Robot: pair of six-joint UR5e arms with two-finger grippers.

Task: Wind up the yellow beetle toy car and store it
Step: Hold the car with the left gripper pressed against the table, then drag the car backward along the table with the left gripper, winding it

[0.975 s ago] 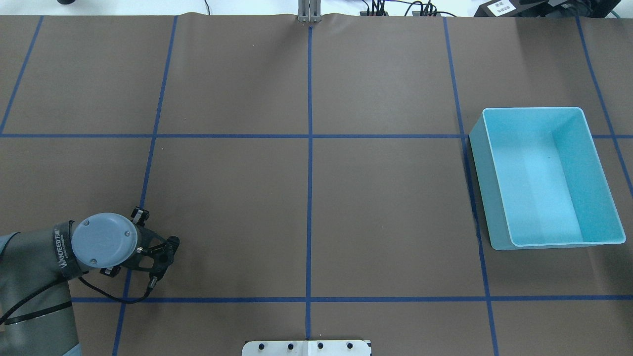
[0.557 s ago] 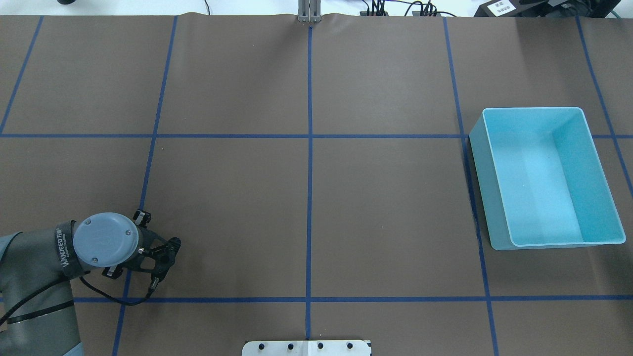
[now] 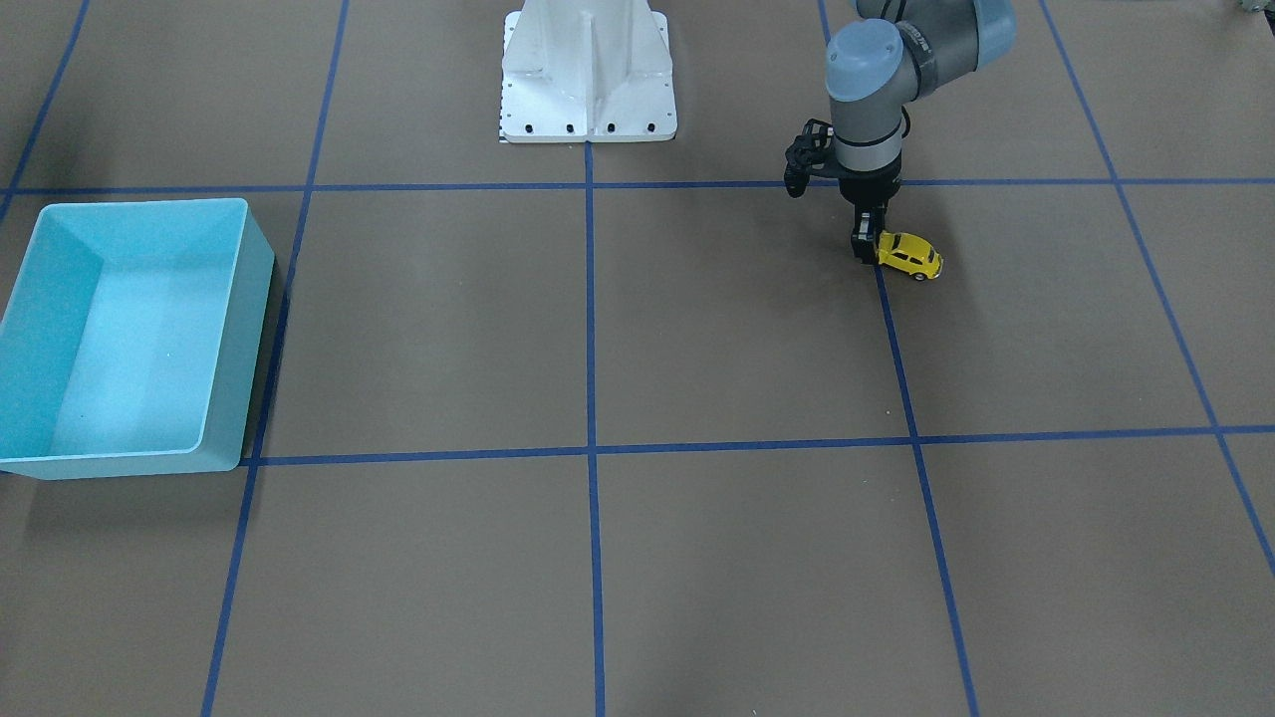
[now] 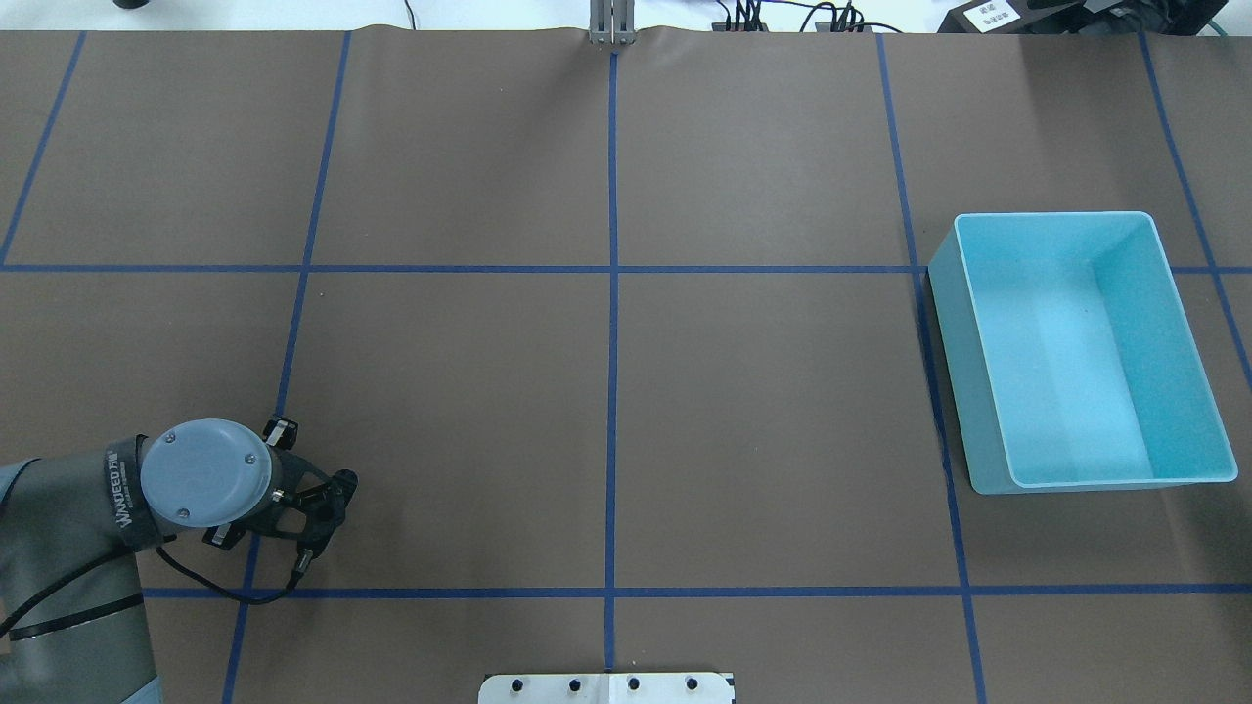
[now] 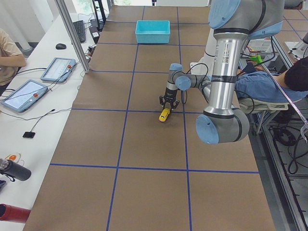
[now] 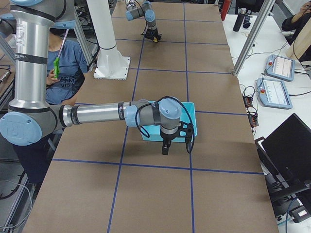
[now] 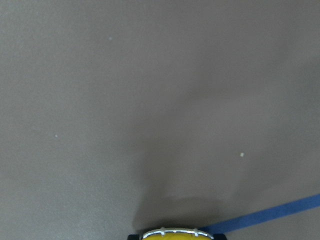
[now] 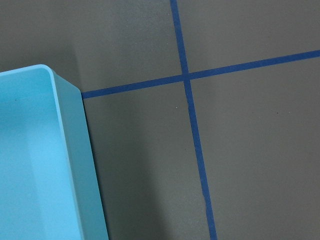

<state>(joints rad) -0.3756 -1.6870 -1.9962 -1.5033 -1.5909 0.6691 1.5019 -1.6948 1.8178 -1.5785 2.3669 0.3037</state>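
Here, robot's left side of counter (image 3: 697, 329): left tool (image 3: 865, 251) points down at a slant, fingers closed on one end of yellow beetle toy car (image 3: 910, 257). Car upright, wheels down on counter, rest of body sticking out past fingers, just beside blue tape line (image 3: 899, 339). Far right: light blue bin (image 4: 949, 372), well apart from car. Right tool (image 6: 165, 147) hangs just outside bin, above counter; open.

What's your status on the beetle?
Left gripper jaws shut on yellow beetle toy car on table. Right gripper near light blue bin, jaws open. Nothing between car and bin.
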